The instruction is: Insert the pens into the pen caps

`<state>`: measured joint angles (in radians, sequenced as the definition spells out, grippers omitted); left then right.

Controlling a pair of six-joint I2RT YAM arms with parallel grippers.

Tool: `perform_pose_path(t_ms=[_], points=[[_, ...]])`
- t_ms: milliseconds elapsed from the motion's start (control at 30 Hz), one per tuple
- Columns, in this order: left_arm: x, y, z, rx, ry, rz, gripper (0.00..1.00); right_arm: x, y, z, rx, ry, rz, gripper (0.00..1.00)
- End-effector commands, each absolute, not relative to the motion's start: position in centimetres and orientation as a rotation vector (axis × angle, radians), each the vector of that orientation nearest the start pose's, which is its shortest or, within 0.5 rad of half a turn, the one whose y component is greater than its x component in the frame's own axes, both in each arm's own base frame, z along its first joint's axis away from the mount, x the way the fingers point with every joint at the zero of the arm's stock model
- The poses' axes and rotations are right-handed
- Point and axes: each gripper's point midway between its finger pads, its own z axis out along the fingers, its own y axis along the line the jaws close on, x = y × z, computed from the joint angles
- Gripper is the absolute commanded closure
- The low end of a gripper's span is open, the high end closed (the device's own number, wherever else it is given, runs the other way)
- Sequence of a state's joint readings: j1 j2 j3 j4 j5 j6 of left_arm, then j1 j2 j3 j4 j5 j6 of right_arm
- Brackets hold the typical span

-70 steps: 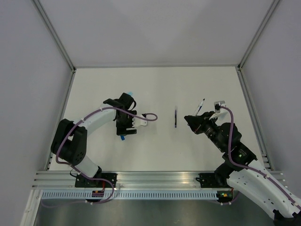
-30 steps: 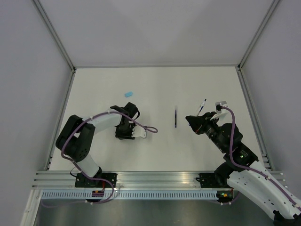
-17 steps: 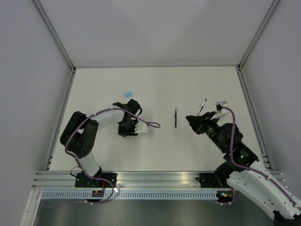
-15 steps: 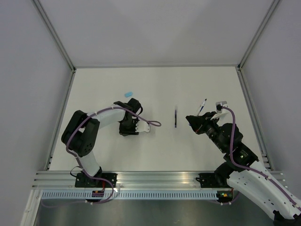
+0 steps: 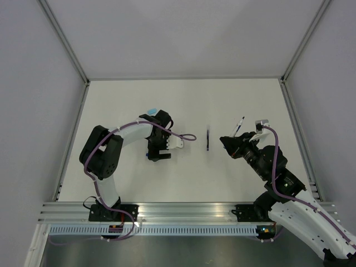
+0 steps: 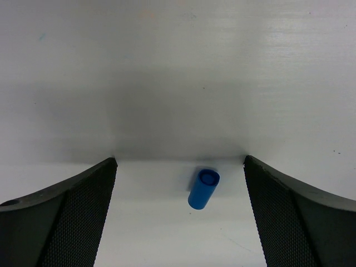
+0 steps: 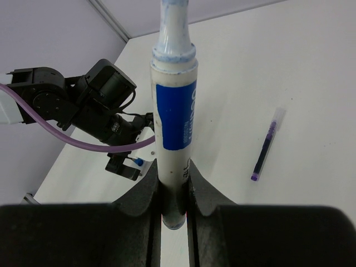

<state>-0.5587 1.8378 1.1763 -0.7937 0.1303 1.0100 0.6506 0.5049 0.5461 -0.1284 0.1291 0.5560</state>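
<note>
Left end effector (image 6: 179, 162): wide open with nothing in it, hanging low over the tabletop (image 6: 178, 55). The dark blue cap (image 6: 203, 188) lies between the fingers, a bit toward the right side of the wrist view.
Right end effector (image 7: 173, 208): clenched on a whitish pen (image 7: 173, 111), blue tip pointing up and away from the wrist.
Step in hand: looks to me like grabbing that cap. You'd want to centre on it first, then close across its sides so the open mouth is left free for the pen. It's round and lying down, so I'd guess a lopsided squeeze rolls it off.
Other bits: black pen (image 5: 207, 139) lies on the tabletop between the two arms, apart from both. A light blue cap (image 5: 151, 110) sits just beside the left wrist.
Room: plenty of bare tabletop in the middle for the meet-up. Your left arm (image 5: 119, 136) is folded tight on itself, so lift gently. The side walls (image 5: 33, 111) are well off.
</note>
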Motion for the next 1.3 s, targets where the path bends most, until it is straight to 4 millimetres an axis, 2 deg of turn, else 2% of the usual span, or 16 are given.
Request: perform_pose_path(t_ms=[0,100,267,333,400,600,667,700,800,833,867,933,1000,1133,1267], points=[[28.9,-17.8,1.3,-2.313,-2.364,0.226,0.00,22.1,16.7,27.9,0.028,1.662,0.829,0.98],[29.2,-17.8,1.8,-2.315,-2.385,0.207,0.00,22.1,16.8,27.9,0.028,1.662,0.831,0.98],[29.0,-16.5,2.7,-2.330,-2.377,0.117,0.00,22.1,16.8,27.9,0.029,1.664,0.830,0.98],[28.8,-15.9,2.4,-2.312,-2.367,0.094,0.00,22.1,16.8,27.8,0.029,1.665,0.829,0.98],[28.0,-15.7,2.2,-2.295,-2.343,0.142,0.00,22.1,16.8,27.9,0.029,1.662,0.828,0.98],[28.1,-14.2,1.4,-2.268,-2.308,0.068,0.01,22.2,16.8,27.8,0.030,1.666,0.825,0.98],[28.0,-13.8,1.1,-2.261,-2.289,0.066,0.04,22.2,16.7,27.8,0.030,1.665,0.825,0.98],[27.7,-13.5,0.9,-2.255,-2.270,0.073,0.09,22.2,16.7,27.9,0.031,1.665,0.826,0.98],[27.6,-13.1,0.7,-2.245,-2.270,0.095,0.11,22.1,16.7,27.9,0.031,1.663,0.827,0.98],[27.4,-13.0,0.6,-2.244,-2.262,0.104,0.27,22.2,16.7,27.9,0.031,1.663,0.827,0.98],[27.5,-12.9,0.5,-2.238,-2.264,0.098,0.30,22.2,16.7,27.9,0.030,1.663,0.826,0.98],[27.4,-12.8,0.2,-2.236,-2.255,0.098,0.29,22.2,16.8,27.8,0.031,1.667,0.828,0.98],[27.4,-12.6,-0.2,-2.235,-2.248,0.090,0.37,22.2,16.8,27.7,0.031,1.668,0.828,0.98],[27.5,-12.1,-0.9,-2.206,-2.251,0.061,0.37,22.3,16.9,27.6,0.029,1.673,0.824,0.98],[27.1,-11.7,-1.5,-2.195,-2.230,0.060,0.45,22.2,16.8,27.7,0.031,1.668,0.828,0.98]])
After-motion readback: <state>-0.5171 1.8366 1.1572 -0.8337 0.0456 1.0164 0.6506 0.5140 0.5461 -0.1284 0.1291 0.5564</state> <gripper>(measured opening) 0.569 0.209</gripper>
